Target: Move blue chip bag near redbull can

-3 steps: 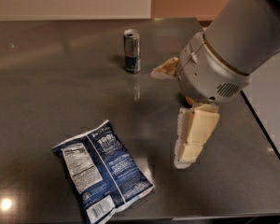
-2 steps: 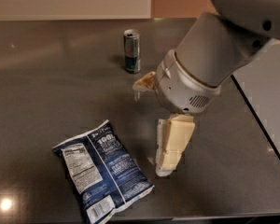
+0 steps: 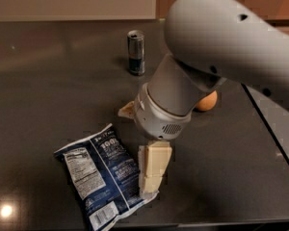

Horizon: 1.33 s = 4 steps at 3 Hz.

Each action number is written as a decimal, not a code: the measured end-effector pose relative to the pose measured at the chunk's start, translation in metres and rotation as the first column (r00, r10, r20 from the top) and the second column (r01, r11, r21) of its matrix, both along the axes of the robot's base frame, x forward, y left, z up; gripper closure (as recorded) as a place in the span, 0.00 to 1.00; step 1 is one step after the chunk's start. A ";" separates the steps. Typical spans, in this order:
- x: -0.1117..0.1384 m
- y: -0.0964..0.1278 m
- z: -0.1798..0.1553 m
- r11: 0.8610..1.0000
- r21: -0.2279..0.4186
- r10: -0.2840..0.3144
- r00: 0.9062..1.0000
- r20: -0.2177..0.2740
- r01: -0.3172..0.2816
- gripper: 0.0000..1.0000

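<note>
The blue chip bag [image 3: 103,177] lies flat near the table's front edge, with its white nutrition panel facing up. The redbull can [image 3: 136,52] stands upright farther back, well apart from the bag. My gripper [image 3: 136,150] hangs from the big grey arm [image 3: 221,47] and is open. One cream finger [image 3: 154,170] points down at the bag's right edge. The other finger [image 3: 127,110] sticks out to the left, above the bag's top corner. Nothing is held.
A round orange fruit [image 3: 207,101] sits right of the arm, partly hidden by it. The dark table [image 3: 48,90] ends along a diagonal right edge, with its front edge just below the bag. A lamp glare shows at the front left.
The arm has swung left and toward the front. The gripper has come down from right of the bag to its right edge. Bag and can have not moved.
</note>
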State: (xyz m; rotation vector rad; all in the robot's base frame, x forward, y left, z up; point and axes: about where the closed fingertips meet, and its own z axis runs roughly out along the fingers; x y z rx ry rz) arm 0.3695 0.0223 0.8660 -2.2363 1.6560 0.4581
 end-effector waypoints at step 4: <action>0.000 0.009 -0.061 0.996 -0.077 0.053 0.999 -0.010 -0.054 0.18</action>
